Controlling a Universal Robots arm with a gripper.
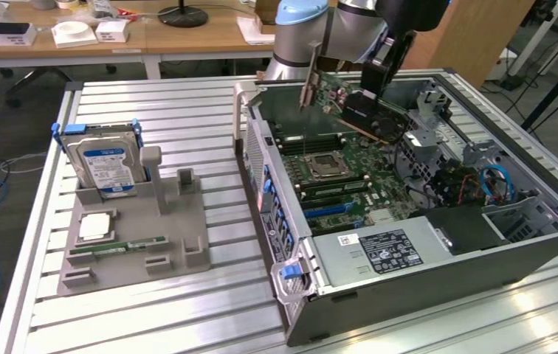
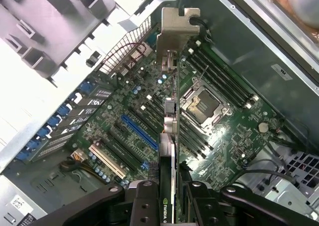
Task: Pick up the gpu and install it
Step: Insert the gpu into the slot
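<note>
Jaws closed partway on graphics card [image 1: 363,114], card tilted, held above motherboard [image 1: 343,177] inside open computer case [image 1: 437,295].

Bright, even overhead room light fills the exterior view. The slatted aluminium surface [image 1: 161,324] throws back long white glare streaks, strongest toward its near edge. Inside the computer case [image 1: 387,310] the walls shade the motherboard [image 1: 343,184], which reads darker, and the shadows there are soft-edged. In the wrist view, the surface beyond the case is blown out to white and the grey parts holder [image 2: 45,31] takes on a purplish cast. Small hot glints sit on the board beside the CPU socket [image 2: 204,104]. The metal bracket of the gpu [image 2: 177,31] is plainly lit. The fingers [image 2: 144,206] near the lens are dark, with little detail.
</note>
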